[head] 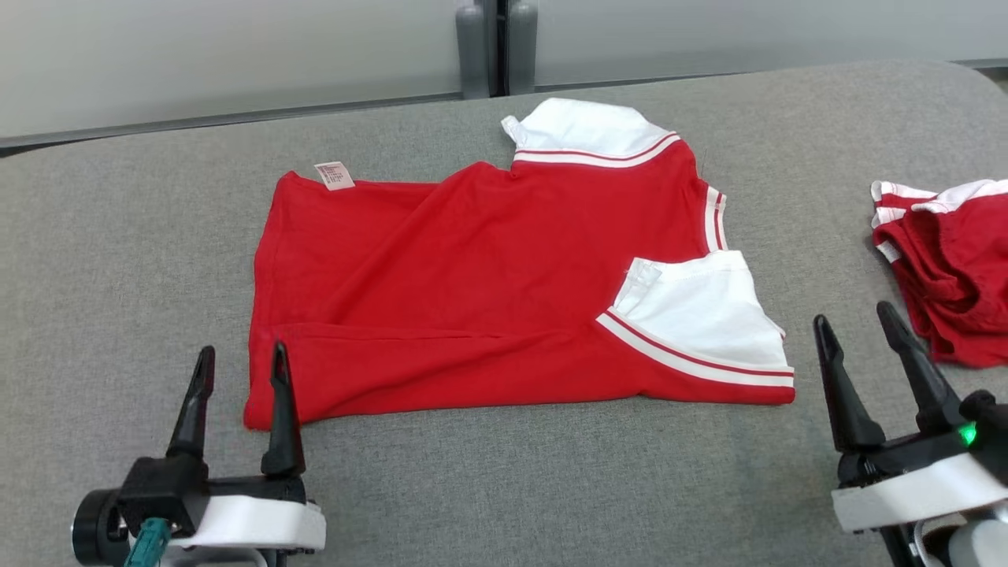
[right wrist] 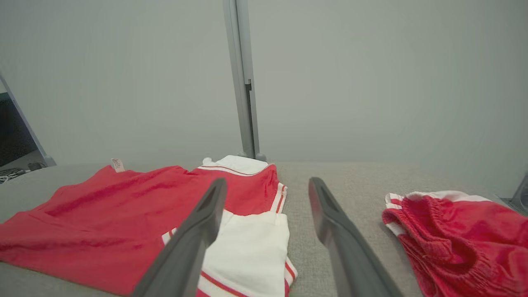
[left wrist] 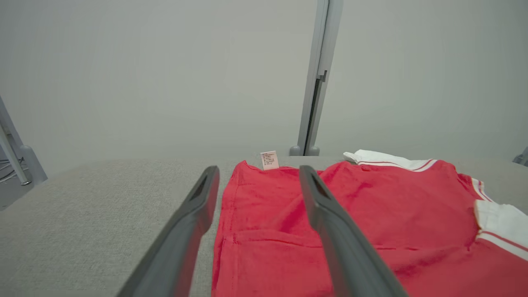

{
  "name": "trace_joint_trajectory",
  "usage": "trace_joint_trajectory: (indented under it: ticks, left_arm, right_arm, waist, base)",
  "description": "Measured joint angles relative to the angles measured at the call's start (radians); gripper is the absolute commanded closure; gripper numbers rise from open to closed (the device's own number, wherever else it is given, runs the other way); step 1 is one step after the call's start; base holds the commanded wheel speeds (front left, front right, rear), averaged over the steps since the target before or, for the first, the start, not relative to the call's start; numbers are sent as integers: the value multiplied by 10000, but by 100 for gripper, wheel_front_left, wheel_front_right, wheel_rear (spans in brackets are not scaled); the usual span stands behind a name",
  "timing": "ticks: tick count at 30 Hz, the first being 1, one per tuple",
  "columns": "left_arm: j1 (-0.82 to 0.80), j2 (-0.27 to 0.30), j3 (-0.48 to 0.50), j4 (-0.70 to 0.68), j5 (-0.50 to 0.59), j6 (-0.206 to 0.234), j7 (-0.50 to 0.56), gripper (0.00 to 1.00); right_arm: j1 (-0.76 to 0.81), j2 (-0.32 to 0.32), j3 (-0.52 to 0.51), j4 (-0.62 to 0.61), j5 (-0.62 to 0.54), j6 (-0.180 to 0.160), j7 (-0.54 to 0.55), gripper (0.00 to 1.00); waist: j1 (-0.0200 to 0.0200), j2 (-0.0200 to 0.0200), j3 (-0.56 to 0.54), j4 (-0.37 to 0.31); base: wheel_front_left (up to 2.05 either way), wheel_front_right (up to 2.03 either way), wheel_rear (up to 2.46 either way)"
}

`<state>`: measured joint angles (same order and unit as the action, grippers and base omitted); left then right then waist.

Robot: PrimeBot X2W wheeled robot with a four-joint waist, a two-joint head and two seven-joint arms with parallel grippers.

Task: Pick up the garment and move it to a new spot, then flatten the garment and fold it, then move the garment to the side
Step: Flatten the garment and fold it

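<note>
On table point(head: 472, 488), red shirt point(head: 472, 291), left fingers point(head: 279, 409) at its corner, right fingers point(head: 843, 386) between it and shorts point(head: 953, 268), both spread empty

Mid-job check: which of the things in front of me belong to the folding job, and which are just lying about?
Job in hand:
- red shirt, flat in the middle of the table, white sleeves folded in
- left gripper and right gripper, both open, at its near corners

Lying about:
- crumpled red-and-white garment, off to the right
- grey post behind the table
</note>
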<state>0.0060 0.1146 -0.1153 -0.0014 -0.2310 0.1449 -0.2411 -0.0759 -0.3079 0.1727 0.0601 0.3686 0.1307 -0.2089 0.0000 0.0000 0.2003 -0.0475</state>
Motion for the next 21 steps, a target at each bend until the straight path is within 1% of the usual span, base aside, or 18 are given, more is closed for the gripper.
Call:
trace_joint_trajectory:
  ticks: [3,10,17,21]
  left_arm:
    - [189,50,-90,387,35,33,96,0]
    - [218,98,-100,594,-46,59,213,0]
    - [121,138,-121,746,-163,54,372,0]
    - [3,100,-219,1116,-374,-125,583,0]
  right_arm:
    - [509,217,-54,-395,-119,0,353,0]
    - [655,408,-238,-721,-194,0,568,0]
    - [674,472,-307,-740,-184,0,640,0]
    - [636,514,-293,-380,-88,0,683,0]
  waist:
    - [0,0,-224,-46]
    - [0,0,-267,-36]
    - [1,0,-203,-34]
    - [1,0,-100,27]
  base:
    - [0,0,0]
    - [0,0,0]
    - [0,0,0]
    - [0,0,0]
